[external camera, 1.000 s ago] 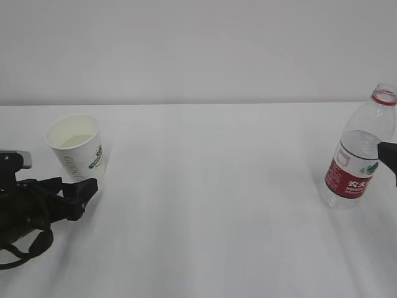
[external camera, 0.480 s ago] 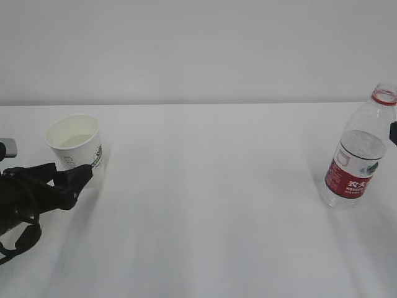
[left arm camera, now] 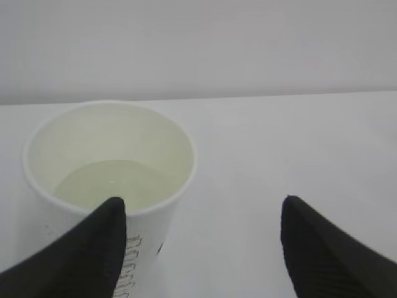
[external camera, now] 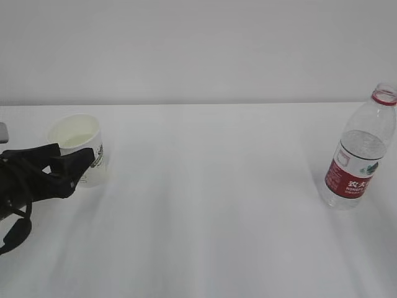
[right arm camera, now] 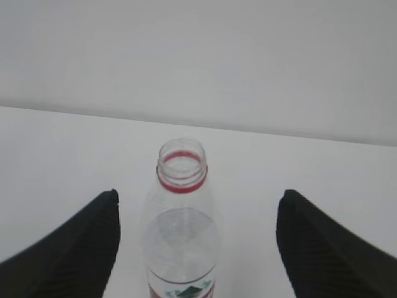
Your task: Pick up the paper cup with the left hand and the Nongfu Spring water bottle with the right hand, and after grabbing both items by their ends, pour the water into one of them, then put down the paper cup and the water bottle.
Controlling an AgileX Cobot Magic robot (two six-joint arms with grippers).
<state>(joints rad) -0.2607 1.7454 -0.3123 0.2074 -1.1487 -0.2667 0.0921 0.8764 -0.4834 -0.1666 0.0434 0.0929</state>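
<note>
White tabletop (external camera: 211, 198) and a pale wall fill the scene, with two objects standing well apart on it. Near the left edge of the exterior view stands the paper cup (external camera: 79, 149), upright, holding a pale pool of the water (left arm camera: 115, 186) that covers its bottom. The left hand (external camera: 59, 169) reaches in from the left with its black fingers (external camera: 77, 162) overlapping the cup's lower front; from that angle it cannot be told whether they touch the wall. In the left wrist view the jaws stand spread wide. The cup sits off-centre between them: its wall lies right at the left finger (left arm camera: 93, 248), which overlaps the rim, while a broad stretch of bare table separates the cup from the right finger (left arm camera: 322, 248). No squeeze on the cup is visible.

At the far right of the exterior view stands the Nongfu Spring water bottle (external camera: 360, 152), upright, uncapped, its red neck ring at the top and the red-and-white label around the lower body; water fills only the lower part. The right hand (right arm camera: 195, 248) is out of the exterior view. In the right wrist view its jaws are spread wide, with the bottle's neck and shoulders roughly centred in the gap, clear of both fingers, beyond the fingertips rather than gripped.
</note>
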